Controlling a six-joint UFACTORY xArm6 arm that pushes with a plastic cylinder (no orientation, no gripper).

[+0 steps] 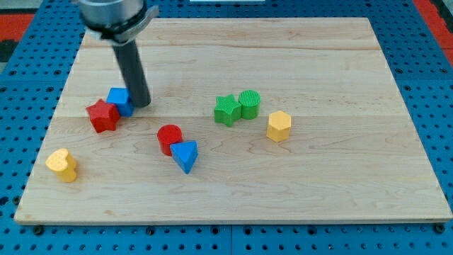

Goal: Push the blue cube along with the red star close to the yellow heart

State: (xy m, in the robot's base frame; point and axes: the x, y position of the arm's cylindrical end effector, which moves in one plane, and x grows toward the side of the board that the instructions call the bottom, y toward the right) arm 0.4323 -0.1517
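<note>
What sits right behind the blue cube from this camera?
My tip stands just behind the blue cube, at its upper right. The red star touches its front-left. The rod doesn't hide the contact point.

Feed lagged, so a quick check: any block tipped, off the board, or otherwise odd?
Nothing stands out. All blocks sit on the wooden board. My tip is just right of the blue cube, which touches the red star. The yellow heart sits alone near the lower left corner.
</note>
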